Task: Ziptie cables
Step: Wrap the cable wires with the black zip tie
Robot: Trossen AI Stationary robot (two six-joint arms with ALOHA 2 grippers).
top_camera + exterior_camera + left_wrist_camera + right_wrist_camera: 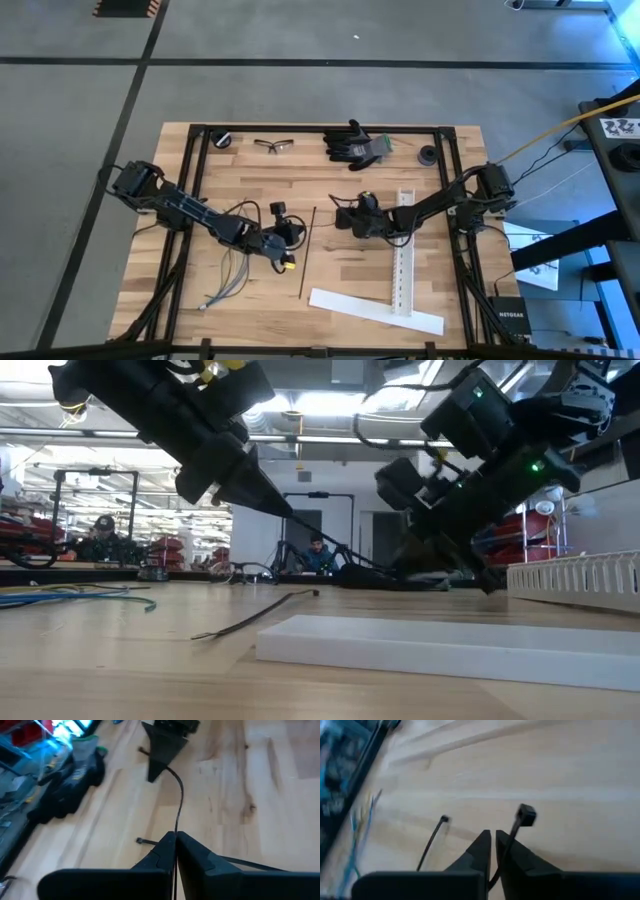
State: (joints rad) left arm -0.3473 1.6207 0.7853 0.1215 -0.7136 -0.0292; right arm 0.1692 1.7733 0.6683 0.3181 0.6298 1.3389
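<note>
Black ziptie [179, 795] pinched at both ends: left gripper [175, 840] clenched on tail, right gripper [493, 840] clenched just behind head. Second ziptie [307, 252] flat on table [330, 170]. Cables [228, 280] loose near left arm, close together, unbundled. Nothing looped or cinched yet; judged early.

Bright even overhead light, ceiling-lamp glare in the low view, wrist views soft, perhaps motion-blurred, faint shadows

Ziptie tail: ziptie [512, 832] ran down behind the right hand [493, 840], lower end hidden.
Cables: cables [357, 832] left of that hand were blurred, cut by the edge.
</note>
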